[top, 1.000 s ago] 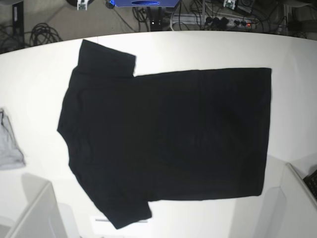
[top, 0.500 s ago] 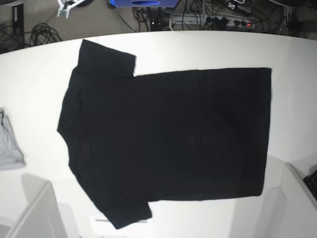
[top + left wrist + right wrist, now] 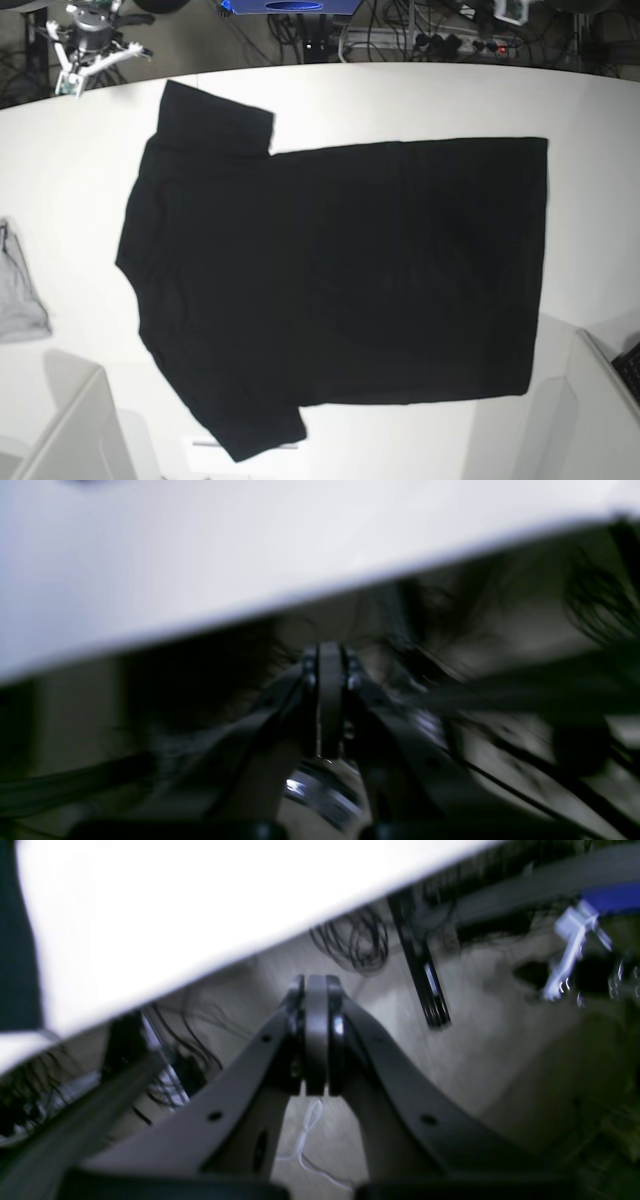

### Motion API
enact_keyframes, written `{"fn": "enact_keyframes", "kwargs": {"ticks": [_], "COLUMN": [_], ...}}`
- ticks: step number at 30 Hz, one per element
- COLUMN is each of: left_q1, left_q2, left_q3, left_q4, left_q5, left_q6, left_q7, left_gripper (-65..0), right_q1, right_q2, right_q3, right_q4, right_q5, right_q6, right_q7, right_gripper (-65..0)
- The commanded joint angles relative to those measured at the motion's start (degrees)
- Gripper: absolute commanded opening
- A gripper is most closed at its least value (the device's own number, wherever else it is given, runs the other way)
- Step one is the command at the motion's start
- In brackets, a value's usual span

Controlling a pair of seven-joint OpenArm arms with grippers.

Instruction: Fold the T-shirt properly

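The right gripper [image 3: 316, 1040] is clenched, its jaws pressed flat together with nothing between them, and it hangs past the far edge of the table [image 3: 165, 915] over the cabled floor. From the base view it shows at the top left corner, a small white-and-dark shape [image 3: 88, 45] just beyond the table's rim. The left gripper [image 3: 329, 700] is likewise pinched closed on nothing; its picture is smeared, so where exactly it hangs is hard to say, though the table's edge and dark cables behind it suggest that it too is off the far side.

The T-shirt [image 3: 330, 270] lies spread flat on the white table, plain black side up, collar end toward the left of the base view and hem toward the right, one sleeve pointing to the far edge and the other to the near edge. No fold shows in it. A small grey garment [image 3: 18, 290] sits apart at the left edge.

The task appears to stand at its start, with both arms clear of the cloth. The next move likely calls for opening the jaws and bringing them down onto the shirt's far edge to pinch it for a first fold.
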Motion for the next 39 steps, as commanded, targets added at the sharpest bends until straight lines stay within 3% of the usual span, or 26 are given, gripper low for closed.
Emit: {"fn": "enact_keyframes", "kwargs": {"ticks": [1,4,8,11,12,15,17,20,22,25,29,39], "left_q1": [1.52,1.52,1.34,1.34,1.34,0.90,-0.33,-2.09,-3.14,-4.64,-5.87,-6.83], "left_q2": [0.17,0.17,0.26,0.26,0.26,0.26,0.26,0.26,0.26,0.34,-0.01,0.08], "left_q3": [-1.43,-4.78,-7.32,-10.05,-11.02,-12.95,-13.30,-13.30,-13.30,-13.30,-13.30,-13.39], "left_q4": [1.92,3.95,5.53,5.35,5.26,5.18,5.09,3.59,2.80,1.75,-0.10,-0.63], "left_q5": [-0.30,-0.56,-4.87,-10.50,-11.73,-12.52,-12.61,-12.70,-12.87,-17.88,-27.03,-28.17], "left_q6": [-0.21,-0.21,-0.21,-0.21,-0.21,-0.21,-0.29,-1.26,-4.60,-7.41,-7.59,-7.59], "left_q7": [-1.74,-1.66,-1.39,-1.39,-1.39,-1.66,-1.39,-1.39,-1.39,-1.31,-1.31,-1.31], "left_gripper": [-65.0,-65.0,-65.0,-65.0,-63.0,-49.2,-47.4,-47.4,-47.4,-47.4,-47.4,-47.4], "right_q1": [0.56,3.11,6.98,8.47,8.56,8.65,8.74,9.00,10.58,13.57,17.71,18.41], "right_q2": [0.16,0.16,-1.34,-2.04,-1.95,-0.02,1.30,2.71,3.68,3.94,3.59,4.03], "right_q3": [-0.50,-4.01,-6.83,-5.95,-5.86,-5.42,-4.37,-1.02,1.96,5.74,9.79,9.35], "right_q4": [1.03,1.64,2.08,2.26,2.26,2.26,1.82,0.50,-0.64,-3.19,-7.68,-15.85], "right_q5": [-0.20,-0.20,1.20,7.97,11.14,20.45,27.31,36.54,39.80,40.41,39.97,39.88], "right_q6": [-0.29,0.94,8.23,12.28,13.42,16.23,18.43,19.93,19.49,18.61,18.61,18.87], "right_q7": [0.96,0.96,0.88,0.79,0.35,-2.38,-3.96,-4.40,-5.98,-11.96,-17.23,-17.59], "right_gripper": [-65.0,-65.0,-65.0,-65.0,-57.9,-25.8,-14.4,-16.8,-21.5,-23.9,-24.3,-24.3]}}
